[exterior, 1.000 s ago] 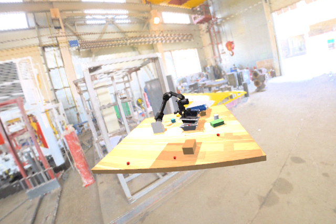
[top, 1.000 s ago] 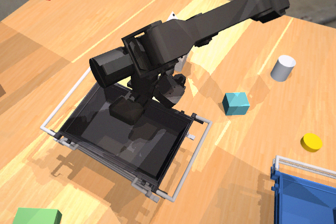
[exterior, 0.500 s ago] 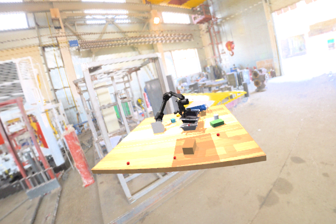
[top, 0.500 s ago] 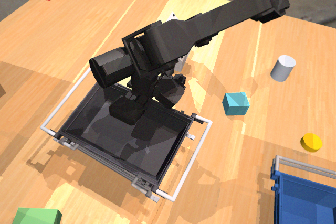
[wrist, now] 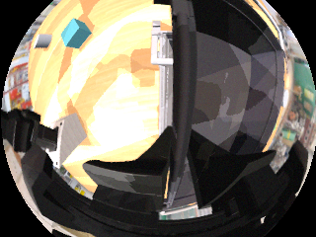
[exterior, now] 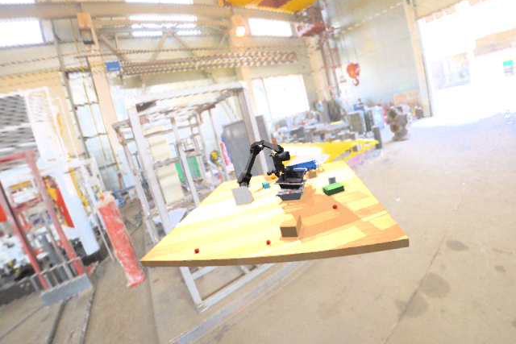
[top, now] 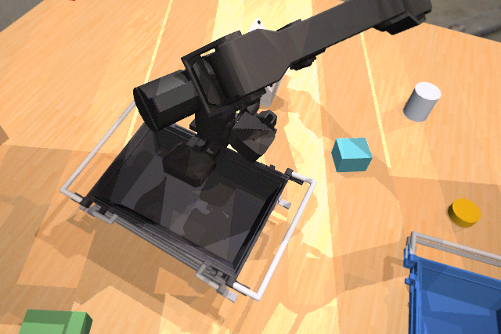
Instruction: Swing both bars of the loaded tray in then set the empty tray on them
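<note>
The gripper (top: 216, 156) (exterior: 284, 172) (wrist: 177, 129) is closed on one wall of the black tray (top: 246, 209) (exterior: 297, 173) (wrist: 184, 84), which is above the lower gray tray (top: 232, 296) (exterior: 290, 196) (wrist: 166, 99); contact between the trays cannot be judged. The black tray hides most of the lower one, including its load, from the top view. In that view, a teal block (top: 351, 154) (exterior: 265, 184) (wrist: 76, 34) lies right of the black tray, while the blue tray (top: 457, 293), lower right of it, and green block (top: 52, 322) (exterior: 333, 188), lower left, are cut off. Behind the black tray, any lettering on a blue wall sign (exterior: 112, 66) is too small to read.
</note>
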`<state>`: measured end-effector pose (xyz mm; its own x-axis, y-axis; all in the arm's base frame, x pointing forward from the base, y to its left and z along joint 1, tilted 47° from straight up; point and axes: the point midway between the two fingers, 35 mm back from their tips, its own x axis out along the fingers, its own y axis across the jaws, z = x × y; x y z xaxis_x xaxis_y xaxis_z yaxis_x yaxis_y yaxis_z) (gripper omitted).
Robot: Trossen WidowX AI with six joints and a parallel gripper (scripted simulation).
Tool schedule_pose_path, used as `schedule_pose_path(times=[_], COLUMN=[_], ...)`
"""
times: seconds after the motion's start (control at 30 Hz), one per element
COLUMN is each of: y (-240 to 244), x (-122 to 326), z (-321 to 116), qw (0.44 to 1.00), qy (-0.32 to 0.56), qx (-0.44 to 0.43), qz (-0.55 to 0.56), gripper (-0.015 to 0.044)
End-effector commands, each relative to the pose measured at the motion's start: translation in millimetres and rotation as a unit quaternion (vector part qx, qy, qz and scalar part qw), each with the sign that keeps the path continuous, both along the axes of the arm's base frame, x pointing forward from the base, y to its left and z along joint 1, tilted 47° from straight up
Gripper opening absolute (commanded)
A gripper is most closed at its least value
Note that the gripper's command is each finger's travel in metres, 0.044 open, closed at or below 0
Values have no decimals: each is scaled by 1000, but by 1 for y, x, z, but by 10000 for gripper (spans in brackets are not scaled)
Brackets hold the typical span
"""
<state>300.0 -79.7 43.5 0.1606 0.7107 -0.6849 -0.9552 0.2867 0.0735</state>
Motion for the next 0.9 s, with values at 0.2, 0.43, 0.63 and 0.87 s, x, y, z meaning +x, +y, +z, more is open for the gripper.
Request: schedule_pose_path(times=[0.2, 0.43, 0.63, 0.87], y=[3, 3, 1, 7], x=[-5, -5, -1, -7], z=[-4, -4, -2, -11], qw=[1000, 1000, 1000, 1000], qy=[17, 17, 3, 16], qx=[3, 3, 0, 3], qz=[0, 0, 0, 0], gripper=[0, 0, 0, 0])
